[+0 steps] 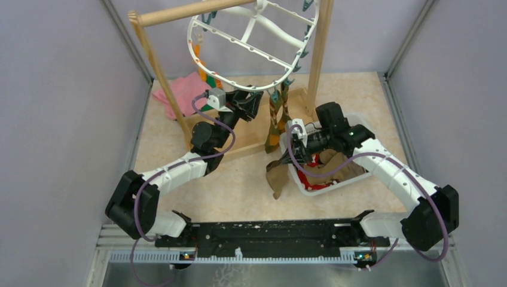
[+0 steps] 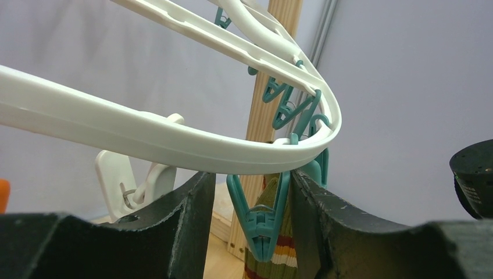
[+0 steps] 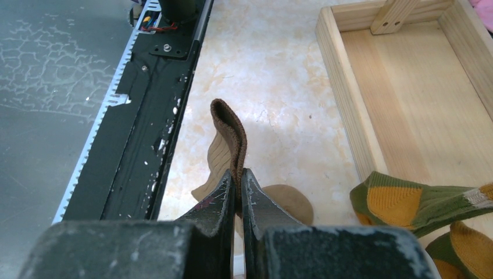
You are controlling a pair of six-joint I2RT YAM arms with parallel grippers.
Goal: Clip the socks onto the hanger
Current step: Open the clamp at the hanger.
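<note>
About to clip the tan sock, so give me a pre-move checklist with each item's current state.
1. Right hand shut on the tan sock: ok.
2. Sock cuff sticking up above the fingers, free to feed: ok.
3. Left hand around a teal clip on the hanger: ok.
4. Clip pressed open: cannot tell.
5. Striped sock already hanging: ok.
6. Tan sock raised to the clip: not ok.

No legible text or markings anywhere.

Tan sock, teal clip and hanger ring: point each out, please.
Tan sock (image 3: 230,135), right wrist view, on its folded cuff above the fingers.
Teal clip (image 2: 260,220), left wrist view, on its body.
Hanger ring (image 1: 197,60), top view, on its left rim.
</note>
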